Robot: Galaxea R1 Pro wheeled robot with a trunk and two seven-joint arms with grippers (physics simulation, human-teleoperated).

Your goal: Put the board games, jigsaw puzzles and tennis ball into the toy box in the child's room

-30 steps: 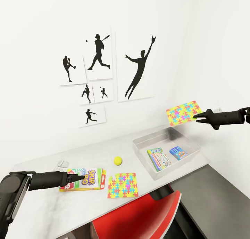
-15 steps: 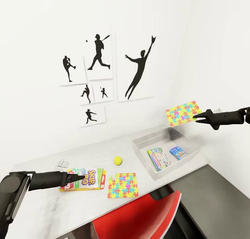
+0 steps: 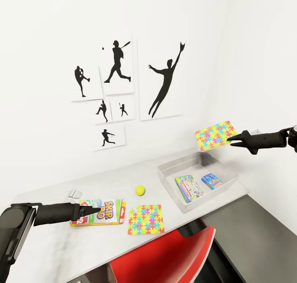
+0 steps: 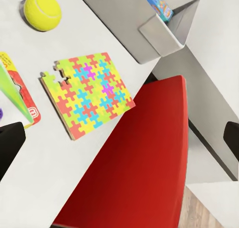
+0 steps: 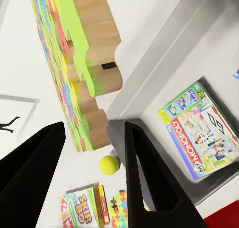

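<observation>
The right pincer [image 3: 229, 139] holds a puzzle [image 3: 215, 134] by its edge in the air above the far end of the toy box [image 3: 231, 183], fingers closed on the tilted square. Inside the box lie a green game [image 3: 188, 188] and a smaller blue game [image 3: 212, 181], side by side and apart. On the light-grey surface [image 3: 53, 244], the left pincer [image 3: 99, 211] hovers over the SKIP-BO box [image 3: 108, 212]; whether its fingers are apart cannot be told. A second puzzle [image 3: 146, 219] lies flat just beside that box, near the front edge, with the tennis ball [image 3: 140, 190] behind it. A red chair [image 3: 173, 256] stands below.
</observation>
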